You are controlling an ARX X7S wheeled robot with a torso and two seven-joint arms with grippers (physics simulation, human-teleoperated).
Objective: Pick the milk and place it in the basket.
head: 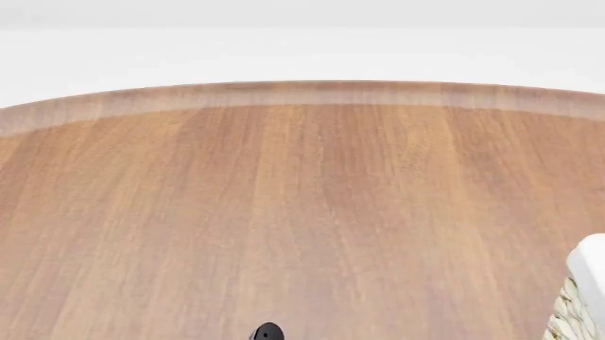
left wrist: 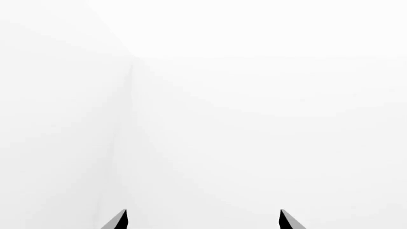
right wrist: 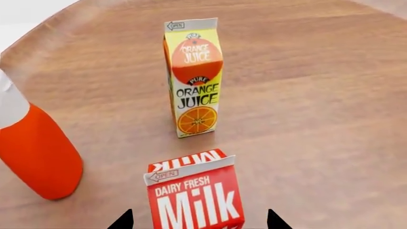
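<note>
In the right wrist view the milk [right wrist: 194,195] stands upright on the wooden table, its red top with white "Milk" lettering facing the camera. My right gripper [right wrist: 199,222] is open, with one dark fingertip on each side of the carton and a gap showing between each fingertip and the carton. In the head view, a corner of the basket [head: 584,294], woven wicker with a white cloth rim, shows at the lower right edge. My left gripper [left wrist: 203,220] is open with nothing between its fingers, facing plain white background. The milk is out of the head view.
An orange juice carton [right wrist: 194,76] stands upright beyond the milk. An orange-red bottle [right wrist: 35,152] with a white band stands to one side of it. The round wooden table [head: 302,198] fills the head view. A small dark part [head: 268,333] pokes in at that view's bottom edge.
</note>
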